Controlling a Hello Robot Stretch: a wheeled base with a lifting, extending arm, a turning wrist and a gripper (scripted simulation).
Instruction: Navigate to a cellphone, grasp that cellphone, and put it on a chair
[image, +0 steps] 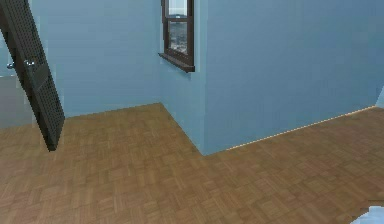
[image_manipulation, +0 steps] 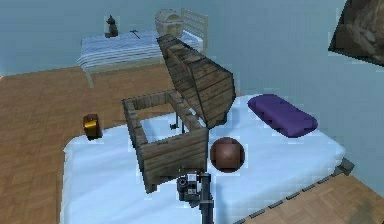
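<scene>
The arm (image_manipulation: 206, 208) rises from the arm side view's bottom edge, and the gripper (image_manipulation: 187, 187) sits at its end over the near bed (image_manipulation: 290, 160), just below a wooden box (image_manipulation: 165, 150). The gripper holds nothing.

The box lies on the pale sheet with its lid (image_manipulation: 200, 85) tipped up and back. A brown ball (image_manipulation: 227, 155) rests on the sheet just right of the box, and a purple pillow (image_manipulation: 282, 113) lies farther right. A small brown-yellow thing (image_manipulation: 92, 125) stands on the near bed, at its back left edge.

Against the back wall stands a far bed (image_manipulation: 120, 48) with small dark shapes (image_manipulation: 112, 25) on it – whether any is the cellphone I cannot tell. A pale chair (image_manipulation: 185, 25) stands at that bed's right end. A dark picture (image_manipulation: 360, 35) hangs at the top right.

In the forward view, blue walls meet at a jutting corner (image: 205, 110) – a dark-framed window (image: 178, 35) on one face, a dark door (image: 35, 75) ajar at the left.
</scene>
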